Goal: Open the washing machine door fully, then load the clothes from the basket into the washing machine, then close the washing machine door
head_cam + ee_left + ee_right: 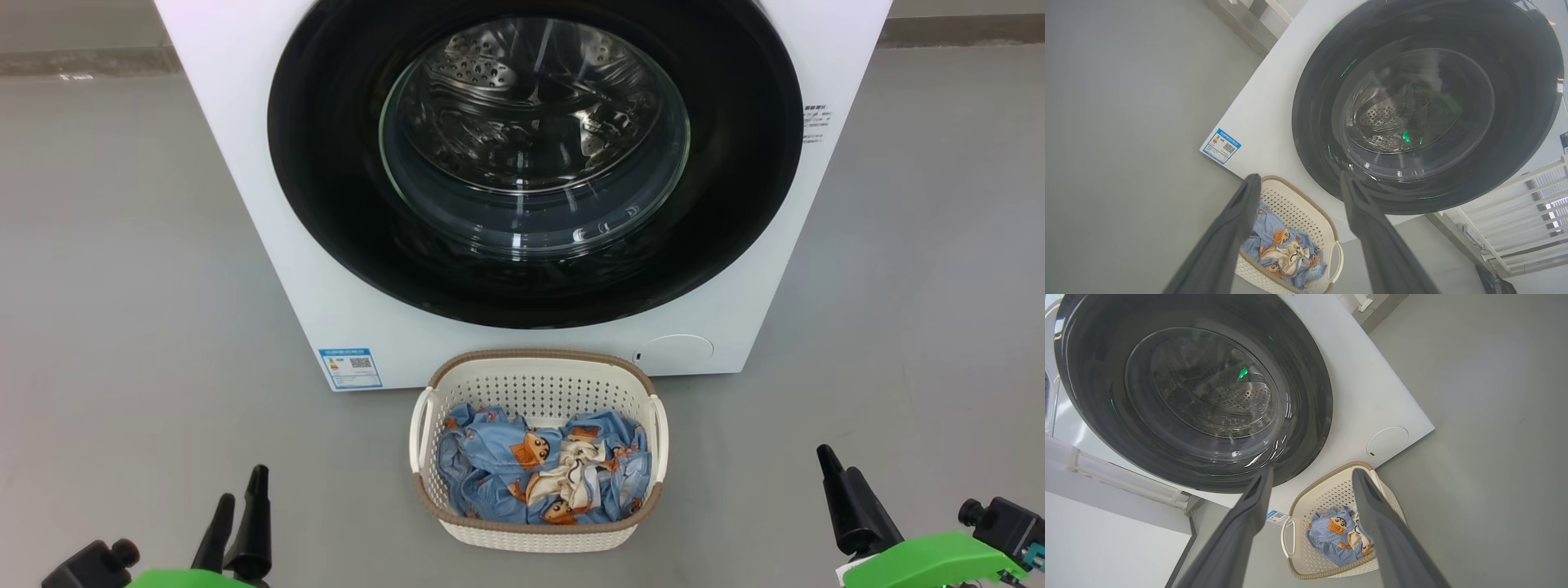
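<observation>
Clothes [539, 478] in basket [539, 390] before, perhaps touching, washing machine [245, 163].

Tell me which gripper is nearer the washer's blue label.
Left. The left gripper sits below and left of the blue label; the right gripper lies across, beyond the basket.

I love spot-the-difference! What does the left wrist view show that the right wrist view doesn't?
Left wrist view, of the two: the left fingers and a white slatted rack. Right wrist view: the right fingers and a round white flap on the washing machine. Both: the closed washing machine door, the basket, the clothes inside.
</observation>
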### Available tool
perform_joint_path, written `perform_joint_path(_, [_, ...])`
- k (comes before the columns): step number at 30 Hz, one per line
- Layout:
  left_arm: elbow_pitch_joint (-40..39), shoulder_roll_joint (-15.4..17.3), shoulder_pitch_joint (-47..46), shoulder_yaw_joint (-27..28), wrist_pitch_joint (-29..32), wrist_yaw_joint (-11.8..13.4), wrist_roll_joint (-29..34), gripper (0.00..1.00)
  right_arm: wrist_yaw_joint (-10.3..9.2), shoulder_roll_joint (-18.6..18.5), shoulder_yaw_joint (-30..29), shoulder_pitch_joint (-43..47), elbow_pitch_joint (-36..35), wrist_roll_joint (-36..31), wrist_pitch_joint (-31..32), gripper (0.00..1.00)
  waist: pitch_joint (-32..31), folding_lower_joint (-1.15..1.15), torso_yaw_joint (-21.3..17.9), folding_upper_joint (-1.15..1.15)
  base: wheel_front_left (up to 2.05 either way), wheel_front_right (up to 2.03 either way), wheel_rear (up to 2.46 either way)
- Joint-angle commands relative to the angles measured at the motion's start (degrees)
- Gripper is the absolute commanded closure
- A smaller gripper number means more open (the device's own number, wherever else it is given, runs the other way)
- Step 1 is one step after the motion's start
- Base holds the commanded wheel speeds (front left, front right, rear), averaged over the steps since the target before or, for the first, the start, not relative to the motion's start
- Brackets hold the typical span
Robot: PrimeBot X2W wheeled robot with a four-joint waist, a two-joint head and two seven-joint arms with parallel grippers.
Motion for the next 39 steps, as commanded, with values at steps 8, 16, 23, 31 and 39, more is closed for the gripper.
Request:
perform_joint_path(8, [-2.1, 1.7, -1.2, 0.3, -2.1, -0.1, 6.5, 0.0, 0.06, -1.5, 1.8, -2.9, -0.8, -6.4, -2.0, 0.0, 0.0, -0.01, 0.1, 0.0, 0.0, 0.0, 0.0])
perform_joint_path(16, [-2.5, 1.8, -1.2, 0.0, -3.4, -0.1, 11.8, 0.0, 0.07, -2.3, 2.4, -3.1, -0.4, -10.9, -3.4, 0.0, 0.1, -0.01, 0.2, 0.0, 0.0, 0.0, 0.0])
perform_joint_path(23, [-2.8, 2.0, -1.1, -0.3, -4.5, -0.1, 16.2, 0.0, 0.08, -2.9, 2.8, -3.2, 0.0, -14.8, -4.5, 0.0, 0.1, -0.01, 0.2, 0.0, 0.0, 0.0, 0.0])
perform_joint_path(31, [-3.0, 2.2, -1.1, -0.8, -5.9, -0.1, 20.9, 0.0, 0.08, -3.3, 3.0, -3.3, 0.4, -19.4, -5.9, 0.0, 0.1, -0.01, 0.3, 0.0, 0.0, 0.0, 0.0])
perform_joint_path(39, [-3.2, 2.7, -1.0, -1.1, -7.2, -0.2, 25.5, 0.0, 0.09, -3.7, 2.9, -3.1, 0.5, -24.1, -7.2, 0.0, 0.1, -0.01, 0.3, 0.0, 0.0, 0.0, 0.0])
